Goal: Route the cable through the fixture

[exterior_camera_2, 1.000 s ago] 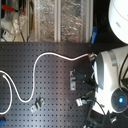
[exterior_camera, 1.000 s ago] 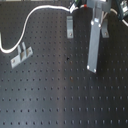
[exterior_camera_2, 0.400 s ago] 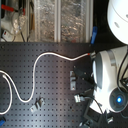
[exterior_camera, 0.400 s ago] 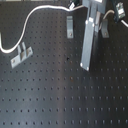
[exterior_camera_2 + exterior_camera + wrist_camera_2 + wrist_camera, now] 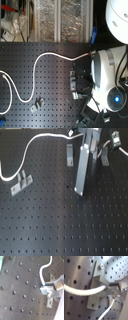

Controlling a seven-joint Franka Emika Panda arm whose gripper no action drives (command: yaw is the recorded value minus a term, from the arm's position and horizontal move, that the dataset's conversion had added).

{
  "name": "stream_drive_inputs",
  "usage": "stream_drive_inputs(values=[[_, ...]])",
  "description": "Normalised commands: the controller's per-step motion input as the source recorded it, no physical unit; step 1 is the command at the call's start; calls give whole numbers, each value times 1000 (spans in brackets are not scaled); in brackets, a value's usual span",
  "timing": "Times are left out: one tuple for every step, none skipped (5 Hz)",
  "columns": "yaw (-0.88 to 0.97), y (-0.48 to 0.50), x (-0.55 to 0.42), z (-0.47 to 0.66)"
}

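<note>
The white cable (image 5: 35,70) runs over the black perforated board in a long loop. Its red band (image 5: 89,52) lies at the end under the white arm (image 5: 107,75). In the first exterior view the cable (image 5: 37,140) arcs up to the tall grey gripper (image 5: 83,168). In both wrist views the gripper (image 5: 49,288) is shut on the cable partway along. In the first wrist view the cable (image 5: 81,289) lies across a grey metal clip (image 5: 95,293), close to the gripper (image 5: 112,287).
More grey clips stand on the board (image 5: 60,223): one at the first exterior view's left (image 5: 20,183), one beside the gripper (image 5: 70,154), one to its right (image 5: 105,155). In the second exterior view, clips (image 5: 74,82) (image 5: 36,105) show, with clutter behind the board (image 5: 50,20).
The gripper has moved toward the first exterior view's left, holding the cable partway along. The clips have not moved.
</note>
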Motion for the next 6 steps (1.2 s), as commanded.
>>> stream_drive_inputs(values=[[189,-177,-306,5],[197,-165,-312,-14],[214,-138,-275,-14],[217,-116,-290,-29],[228,-78,-296,-30],[214,-10,-200,-4]])
